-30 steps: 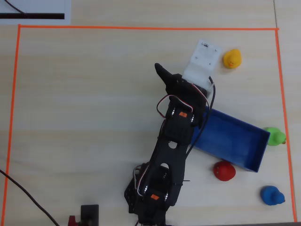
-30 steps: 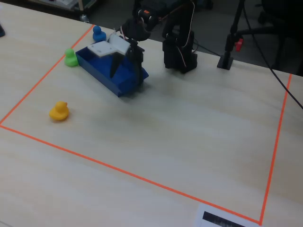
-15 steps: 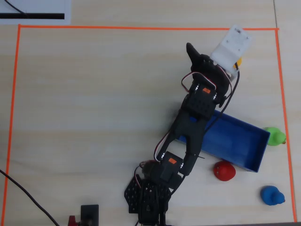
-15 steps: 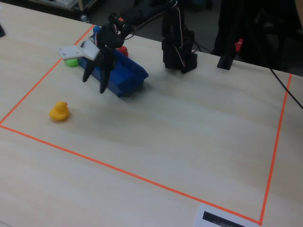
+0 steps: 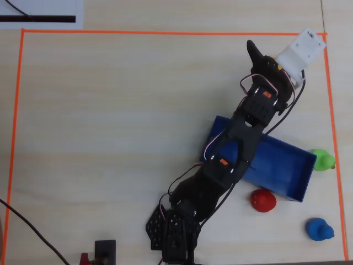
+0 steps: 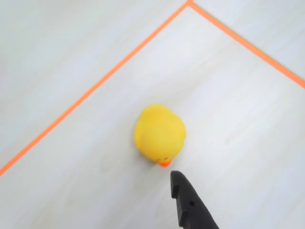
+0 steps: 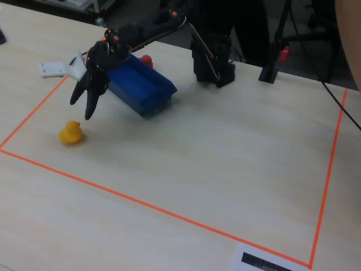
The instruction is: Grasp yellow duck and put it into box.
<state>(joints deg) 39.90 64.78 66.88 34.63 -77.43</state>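
Observation:
The yellow duck [image 6: 159, 132] sits on the pale wood table near a corner of the orange tape, its orange beak pointing at the one black finger [image 6: 188, 202] that shows in the wrist view. In the fixed view my gripper [image 7: 82, 107] hangs open just above and behind the duck [image 7: 71, 132], fingers spread and pointing down, holding nothing. In the overhead view the arm's head covers the duck. The blue box [image 5: 281, 161] lies open-topped under the arm's middle, and in the fixed view the box [image 7: 141, 86] is right of the gripper.
A green duck [image 5: 323, 160] touches the box's right end. A red duck [image 5: 263, 200] and a blue duck [image 5: 319, 229] lie below it. Orange tape [image 5: 165, 32] frames the work area. The arm's base [image 7: 213, 65] and a black stand [image 7: 271, 73] are at the table's back.
The arm has swung from over the box out to the corner with the yellow duck, and the gripper has come down close to it with its fingers spread.

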